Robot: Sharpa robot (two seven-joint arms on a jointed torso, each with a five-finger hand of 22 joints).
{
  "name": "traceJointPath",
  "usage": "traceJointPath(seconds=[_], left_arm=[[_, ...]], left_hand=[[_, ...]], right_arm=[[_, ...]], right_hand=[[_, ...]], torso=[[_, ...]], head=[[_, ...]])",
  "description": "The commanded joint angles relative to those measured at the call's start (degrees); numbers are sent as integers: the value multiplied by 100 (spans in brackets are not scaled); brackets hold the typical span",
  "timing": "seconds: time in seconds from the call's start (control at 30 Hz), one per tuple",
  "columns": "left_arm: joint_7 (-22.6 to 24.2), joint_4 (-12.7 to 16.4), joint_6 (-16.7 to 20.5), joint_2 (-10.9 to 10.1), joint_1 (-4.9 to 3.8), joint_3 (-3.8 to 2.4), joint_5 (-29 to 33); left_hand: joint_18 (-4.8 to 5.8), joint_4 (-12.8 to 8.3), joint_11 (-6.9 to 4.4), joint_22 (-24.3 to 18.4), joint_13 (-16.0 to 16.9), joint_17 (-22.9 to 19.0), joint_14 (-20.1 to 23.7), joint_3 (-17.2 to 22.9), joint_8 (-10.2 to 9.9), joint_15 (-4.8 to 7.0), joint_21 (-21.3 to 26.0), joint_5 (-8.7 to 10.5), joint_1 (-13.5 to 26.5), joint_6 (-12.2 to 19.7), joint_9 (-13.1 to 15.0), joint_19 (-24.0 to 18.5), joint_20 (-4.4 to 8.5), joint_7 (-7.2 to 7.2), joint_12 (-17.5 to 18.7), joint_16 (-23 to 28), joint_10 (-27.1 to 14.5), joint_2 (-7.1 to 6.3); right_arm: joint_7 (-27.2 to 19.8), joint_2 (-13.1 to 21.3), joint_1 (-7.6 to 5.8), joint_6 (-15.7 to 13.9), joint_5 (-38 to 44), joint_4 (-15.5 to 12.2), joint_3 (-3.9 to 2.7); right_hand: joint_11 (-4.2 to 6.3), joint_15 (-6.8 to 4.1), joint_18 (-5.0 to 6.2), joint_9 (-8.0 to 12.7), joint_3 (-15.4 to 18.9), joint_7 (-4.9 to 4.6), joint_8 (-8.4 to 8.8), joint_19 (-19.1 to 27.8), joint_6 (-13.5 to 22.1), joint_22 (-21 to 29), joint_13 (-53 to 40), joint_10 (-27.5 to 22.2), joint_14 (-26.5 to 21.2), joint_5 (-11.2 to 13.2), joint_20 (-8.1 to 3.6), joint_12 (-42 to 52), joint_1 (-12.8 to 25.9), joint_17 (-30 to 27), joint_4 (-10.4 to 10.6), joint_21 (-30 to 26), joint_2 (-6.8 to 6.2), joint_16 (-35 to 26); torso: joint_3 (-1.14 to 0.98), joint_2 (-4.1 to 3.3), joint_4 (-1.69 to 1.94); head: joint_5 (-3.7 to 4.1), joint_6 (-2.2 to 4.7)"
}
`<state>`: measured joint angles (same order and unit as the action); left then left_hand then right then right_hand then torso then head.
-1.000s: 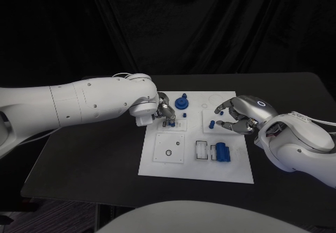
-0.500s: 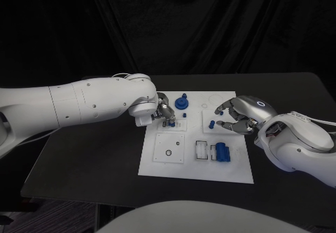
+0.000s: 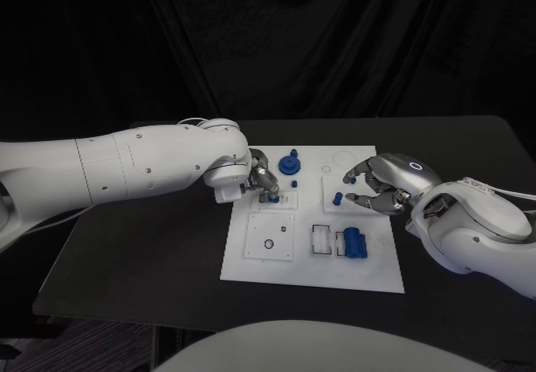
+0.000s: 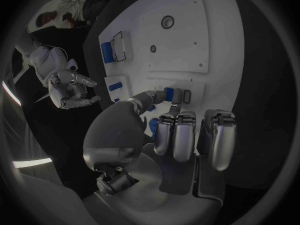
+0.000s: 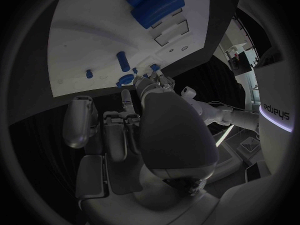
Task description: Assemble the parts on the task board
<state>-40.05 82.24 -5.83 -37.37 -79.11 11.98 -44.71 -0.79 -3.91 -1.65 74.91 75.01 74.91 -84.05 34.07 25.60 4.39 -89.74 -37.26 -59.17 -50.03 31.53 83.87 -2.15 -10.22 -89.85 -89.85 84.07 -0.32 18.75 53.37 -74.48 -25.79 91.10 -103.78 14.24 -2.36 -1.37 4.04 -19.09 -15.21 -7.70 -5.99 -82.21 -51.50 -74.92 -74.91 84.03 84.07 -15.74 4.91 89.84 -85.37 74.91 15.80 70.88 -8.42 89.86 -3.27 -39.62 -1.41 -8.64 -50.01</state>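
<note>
Left hand (image 3: 262, 180) blocks board's (image 3: 369, 275) upper left; right hand (image 3: 379, 186) hovers over upper right. Blue pegs (image 3: 291, 163) stand between them. Board's lower part open; blue block (image 3: 354, 242) lies there. Bench (image 3: 146, 256) free around the board.

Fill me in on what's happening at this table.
A two-armed robot is assembling small blue parts on a white task board. Its left hand works at a small blue part on a raised plate near the board's far left; whether it grips the part is unclear. The right hand hovers over the board's right side beside a blue peg, holding nothing. A larger blue block lies nearer the robot.
</note>
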Motion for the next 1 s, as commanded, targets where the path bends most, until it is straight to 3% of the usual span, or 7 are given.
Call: traceJointPath(seconds=[0.03, 0.67, 0.73, 0.8, 0.87, 1.0], left_arm=[[-33, 1, -112, -8, 23, 8, 16], [11, -13, -172, 13, 23, 8, 154], [13, -20, -181, 20, 23, 8, 181], [14, -29, -184, 24, 23, 8, 204], [15, -40, -188, 23, 24, 8, 220], [16, -56, -193, 20, 24, 8, 233]], left_hand=[[79, 19, 10, 1509, 1499, 1509, -595, -3, -19, -19, -26, -27, -146, -801, 9, 613, -19, 746, -15, -15, 593, 145], [79, 42, 19, 1509, 1499, 1509, -595, -17, -87, -27, -26, -51, -179, -811, 82, 613, -26, 735, -15, -15, 593, 140], [79, 112, 37, 1509, 1499, 1509, -595, -56, -138, -44, -26, 138, -183, -752, 126, 613, -40, 715, -15, -15, 593, 177], [79, 268, 46, 1509, 1499, 1509, -595, -173, -165, -63, -26, 642, -142, -740, 156, 613, -61, 715, -15, -15, 593, 235], [69, 412, 57, 1493, 1499, 1509, -595, -349, -222, -69, -9, 1017, -115, -699, 174, 581, -72, 712, -15, -15, 593, 230], [33, 615, 102, 1437, 1499, 1509, -595, -603, -398, -103, 55, 1233, -111, -555, 170, 478, -102, 663, -15, -15, 593, 191]], right_arm=[[140, -1, 10, 64, -12, -2, -3], [180, -14, 15, 147, -69, 8, -3], [180, -14, 16, 149, -69, 8, -3], [181, -11, 16, 151, -70, 6, -3], [182, -9, 16, 155, -71, 3, -3], [183, -9, 16, 161, -73, 3, -3]], right_hand=[[-52, 27, 36, 5, -27, 9, 6, 33, -46, -917, -1509, 597, 593, -23, 13, 16, -54, 1509, -5, -19, -1, 14], [-53, 26, 45, 13, -41, 7, 13, 51, -44, -904, -1509, 597, 590, -29, 12, 16, -62, 1502, -8, -64, 8, 8], [-53, 26, 45, 13, -41, 7, 13, 51, -44, -904, -1509, 597, 590, -29, 12, 16, -62, 1502, -8, -64, 8, 8], [-53, 26, 45, 13, -41, 7, 13, 51, -44, -904, -1509, 597, 590, -29, 12, 16, -62, 1502, -8, -64, 8, 8], [-53, 26, 45, 13, -41, 7, 13, 51, -44, -904, -1509, 597, 590, -29, 12, 16, -62, 1502, -8, -64, 8, 8], [-53, 26, 45, 13, -41, 7, 13, 51, -44, -904, -1509, 597, 590, -29, 12, 16, -62, 1502, -8, -64, 8, 8]], torso=[[2, -3, -1], [-1, -1, 0], [-1, 1, -2], [-2, 1, -1], [-1, 1, -3], [-1, 1, -2]], head=[[2, 1], [3, 1], [1, 1], [5, 1], [6, 1], [-5, 1]])
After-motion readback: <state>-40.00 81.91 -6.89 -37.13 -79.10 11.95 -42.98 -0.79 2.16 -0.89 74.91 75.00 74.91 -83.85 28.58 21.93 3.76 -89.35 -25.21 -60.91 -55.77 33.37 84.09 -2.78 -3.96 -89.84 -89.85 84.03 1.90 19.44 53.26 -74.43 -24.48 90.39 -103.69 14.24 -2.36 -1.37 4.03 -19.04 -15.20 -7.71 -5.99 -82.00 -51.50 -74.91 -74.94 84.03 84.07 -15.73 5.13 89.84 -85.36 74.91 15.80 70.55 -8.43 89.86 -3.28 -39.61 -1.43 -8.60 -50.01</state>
